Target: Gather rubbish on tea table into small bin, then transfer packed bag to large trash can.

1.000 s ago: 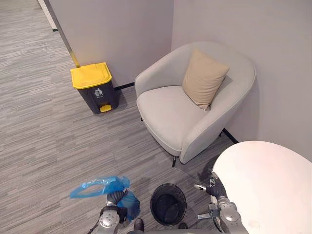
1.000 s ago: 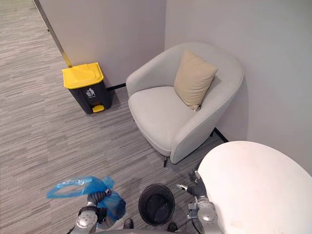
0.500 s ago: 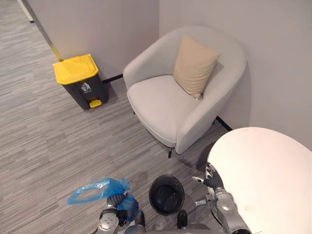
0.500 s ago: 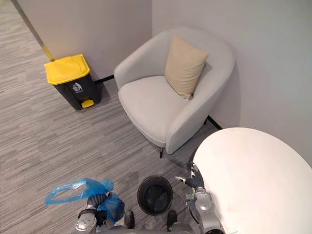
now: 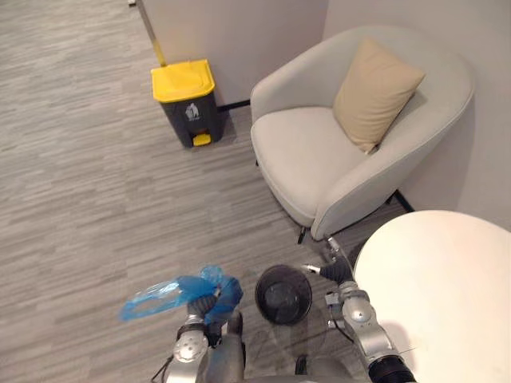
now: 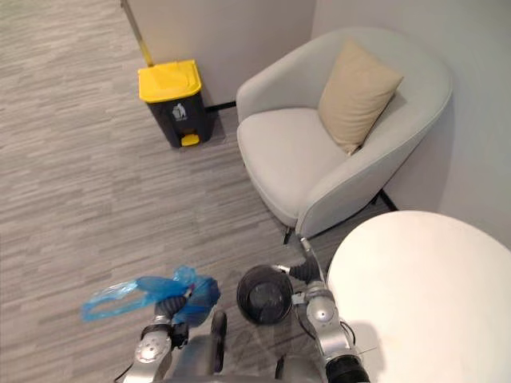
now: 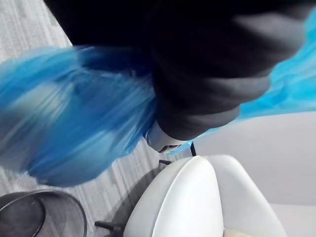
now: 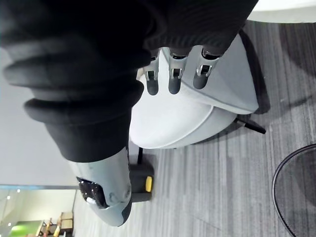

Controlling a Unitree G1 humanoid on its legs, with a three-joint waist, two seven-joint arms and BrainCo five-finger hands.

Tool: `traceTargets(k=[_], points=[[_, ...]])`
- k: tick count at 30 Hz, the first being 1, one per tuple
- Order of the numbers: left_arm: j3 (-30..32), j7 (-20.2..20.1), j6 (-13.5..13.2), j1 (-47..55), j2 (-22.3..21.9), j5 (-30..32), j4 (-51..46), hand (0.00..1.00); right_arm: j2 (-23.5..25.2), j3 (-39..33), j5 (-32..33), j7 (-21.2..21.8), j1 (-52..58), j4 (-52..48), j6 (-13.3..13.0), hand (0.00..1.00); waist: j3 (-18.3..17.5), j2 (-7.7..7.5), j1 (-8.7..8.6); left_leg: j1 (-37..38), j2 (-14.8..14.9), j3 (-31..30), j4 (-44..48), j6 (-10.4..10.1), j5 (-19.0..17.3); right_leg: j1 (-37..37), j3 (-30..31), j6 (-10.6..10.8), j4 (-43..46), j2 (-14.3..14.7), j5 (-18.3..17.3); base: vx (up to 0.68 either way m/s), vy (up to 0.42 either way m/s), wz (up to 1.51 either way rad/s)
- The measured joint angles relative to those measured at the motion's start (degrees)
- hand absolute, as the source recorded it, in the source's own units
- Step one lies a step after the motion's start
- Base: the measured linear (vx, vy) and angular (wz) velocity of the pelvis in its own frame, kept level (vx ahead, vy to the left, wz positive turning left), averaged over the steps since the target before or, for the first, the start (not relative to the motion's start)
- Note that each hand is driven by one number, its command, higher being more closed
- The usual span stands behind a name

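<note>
Rubbish bag [image 5: 160, 291] hangs clear of the floor beside the small bin [image 5: 283, 294], its neck clamped in the curled fingers of the left hand [image 5: 200, 307], seemingly raised for carrying to the large trash can [image 5: 185, 104] by the wall. The right hand [image 5: 335, 271] idles at the edge of the tea table [image 5: 447, 287], fingers loose and empty.

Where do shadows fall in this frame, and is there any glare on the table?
Left eye view: dark shadow on the carpet under the armchair and beside the yellow-lidded trash can; round white table shows no glare. Right wrist view: same dark patch beneath the armchair.
</note>
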Motion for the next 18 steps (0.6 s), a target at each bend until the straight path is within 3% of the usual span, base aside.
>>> traceTargets(k=[1,2,4,6,9,12,14,18], points=[[-0.03,0.06,0.02,-0.15,0.16,-0.02,0.04,1.0,-0.23,-0.08,0.36,-0.07,0.32,0.14,0.03,0.0,0.01,0.46,-0.32,0.11,0.93,-0.71,-3.24,-0.49,-0.88,0.0,-1.99,-1.28,-1.65,0.15,1.3,-0.27,-0.078,0.78],[-0.58,0.01,0.08,-1.15,0.87,-0.02,0.18,1.0,0.23,-1.0,0.49,-0.18,0.32,0.22,0.42,0.0,0.33,-0.1,-1.64,-1.66,1.16,1.55,-2.57,0.69,-2.26,0.45,-5.04,-2.09,-5.42,-0.54,3.77,-0.26,-0.068,0.93],[-1.44,-0.15,0.07,-2.5,1.62,0.02,0.05,1.0,0.16,-2.76,0.62,-0.99,0.24,0.21,0.65,0.0,1.07,-1.5,-1.41,-3.11,-0.18,4.82,2.8,0.76,-2.26,-0.05,-6.78,-2.77,-7.55,-2.7,5.68,-0.21,-0.03,0.84],[-2.29,-0.32,0.03,-2.13,2.07,0.1,0.05,1.0,0.11,-3.22,1.62,-1.18,0.74,0.79,0.92,0.0,1.04,-1.51,-1.81,-1.59,-0.3,8.32,10.23,2.96,-4.7,0.55,-9.77,-2.08,-10.07,-4.86,7.91,-0.17,0.04,0.81],[-2.31,-0.35,-0.04,-2.59,2.22,0.11,0.96,1.0,0.3,-3.95,1.6,-1.15,1.21,2.22,0.99,0.0,0.45,-0.5,-3.06,4.55,2.31,12.75,9.68,2.53,-10.97,1.71,-14.17,-0.3,-13.38,-6.24,10.61,-0.08,0.116,0.81],[-2.7,-0.36,-0.02,-3.6,3.63,0.11,3.45,1.0,1.69,-5.86,1.61,-1.19,1.79,4.52,1.06,0.0,-0.04,-0.35,-3.26,7.02,1.01,15.01,2.64,2.06,-10.01,3.77,-16.18,1.91,-17.6,-6.12,13.39,-0.05,0.193,0.57],[-2.73,-0.39,-0.02,-2.82,5.09,0.55,4.5,1.0,2.53,-5.9,1.6,-1.16,2.87,4.75,1.04,0.0,-0.31,-0.73,-3.25,10.06,-1.36,14.62,-2.29,2.98,-7.62,6.86,-16.2,2.93,-22.24,-6.65,15.84,-0.03,0.132,0.22],[-2.44,-0.36,-0.02,-1.39,6.32,0.88,4.65,1.0,2.54,-6.91,1.6,-1.16,3.11,6.83,1.05,0.0,-1.42,0.16,-4.49,12.18,-3.97,13.64,-8.67,4.71,-4.41,7.74,-15.95,4.11,-24.64,-7.57,17.03,-0.09,0.133,0.21]])
